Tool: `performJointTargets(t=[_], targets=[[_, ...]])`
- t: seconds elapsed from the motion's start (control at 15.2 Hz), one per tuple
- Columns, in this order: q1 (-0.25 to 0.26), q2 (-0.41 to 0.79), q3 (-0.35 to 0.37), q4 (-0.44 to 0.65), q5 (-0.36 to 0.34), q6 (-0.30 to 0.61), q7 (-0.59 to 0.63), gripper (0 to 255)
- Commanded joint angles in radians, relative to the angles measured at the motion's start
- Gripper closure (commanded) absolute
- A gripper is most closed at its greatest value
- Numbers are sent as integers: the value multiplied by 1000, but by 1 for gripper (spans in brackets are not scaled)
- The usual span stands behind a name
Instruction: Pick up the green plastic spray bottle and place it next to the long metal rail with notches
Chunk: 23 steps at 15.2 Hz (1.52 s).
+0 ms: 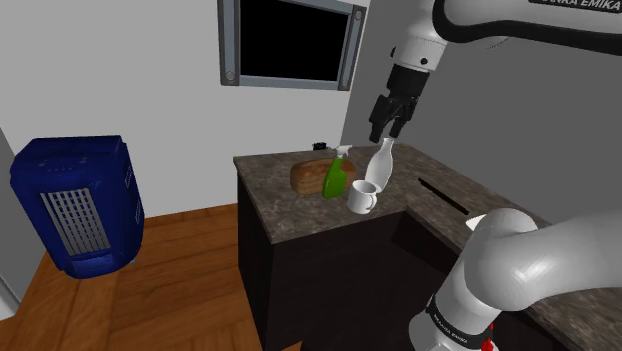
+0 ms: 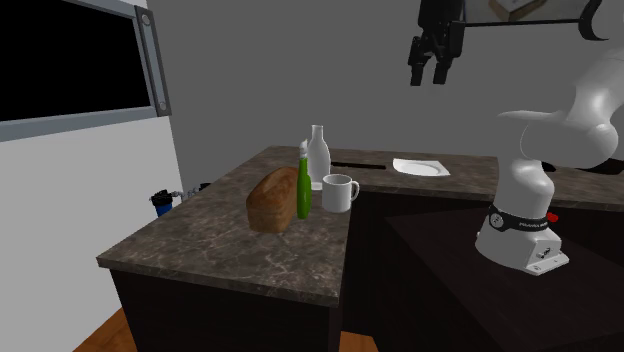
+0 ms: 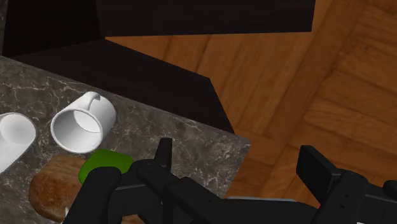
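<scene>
While the arm's black gripper (image 1: 385,132) hangs in mid-air with its 2 fingers spread wide and nothing between them, the green spray bottle (image 1: 336,179) stands upright on the dark marbled countertop (image 1: 284,219), near the centre of the shoulder view. A brown loaf of bread (image 1: 309,175) lies just to its left there. A white mug (image 1: 363,198) and a taller white bottle (image 1: 380,165) stand just to its right, the 4 items forming a tight cluster.

In the second exterior view the gripper (image 2: 428,78) is in the upper right of the frame, high above the counter and well apart from the cluster. The spray bottle (image 2: 303,190) stands at centre frame between the loaf (image 2: 270,203) and the mug (image 2: 340,192). Behind them a long dark rail (image 2: 355,162) lies flat on the countertop and runs right toward a white plate (image 2: 420,167); its notches cannot be made out.

Seen from the wrist, the open gripper (image 3: 238,158) looks down past the counter's corner to a wooden floor (image 3: 318,76). The green bottle (image 3: 105,164) shows close to 1 finger (image 3: 164,153), with the mug (image 3: 81,122) just beyond it.

A blue appliance (image 1: 80,204) stands on the floor at the shoulder view's lower left.
</scene>
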Motion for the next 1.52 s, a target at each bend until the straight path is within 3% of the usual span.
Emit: performJointTargets(t=[0.0,0.46,0.79,1.12,1.45], targets=[[0,0,0,0,0,0,0,0],[48,148,-172,10,-124,120,-361,0],[92,303,-285,69,-174,214,-613,0],[143,488,-385,165,-176,305,-868,0],[180,698,-458,291,-121,381,-1130,0]])
